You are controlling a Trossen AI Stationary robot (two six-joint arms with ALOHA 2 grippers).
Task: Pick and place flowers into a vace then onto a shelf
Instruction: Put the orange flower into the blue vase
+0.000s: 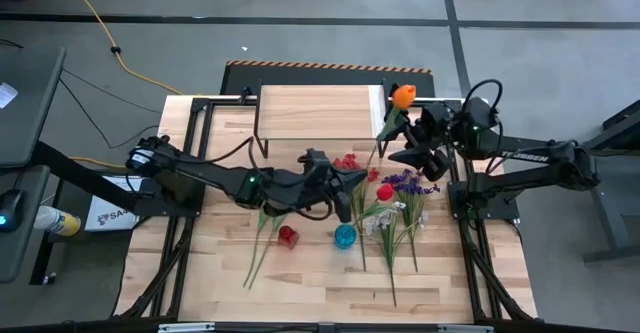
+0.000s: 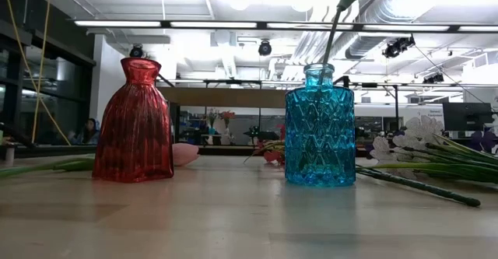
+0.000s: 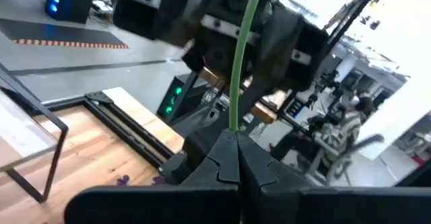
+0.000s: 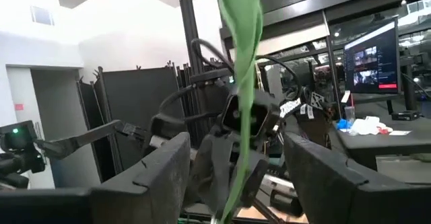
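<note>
An orange tulip (image 1: 403, 96) rides high on a long green stem (image 2: 331, 41) that runs down to my left gripper. My left gripper (image 1: 352, 185) reaches in from the table's left above the blue glass vase and is shut on that stem. My right gripper (image 1: 395, 157) is higher up the stem. Its fingers are open on either side of the stem's leaf (image 4: 242, 83), and I see no touch. Other flowers (image 1: 400, 198) lie flat on the table right of the vase. The shelf (image 1: 315, 111) stands at the far edge. My left gripper pinches the tulip's stem (image 3: 234, 120) between its two shut fingers. The fingers come in level from the table's left and lie across the stem. The stem rises tilted toward the far right, with its lower end in the air at my left gripper.
A red glass vase (image 1: 288, 235) stands left of the blue one. A pink flower (image 2: 185, 154) and long green stems (image 1: 262, 243) lie beside it. A red cluster (image 1: 350, 163) and purple sprays (image 1: 408, 183) lie between the vases and the shelf.
</note>
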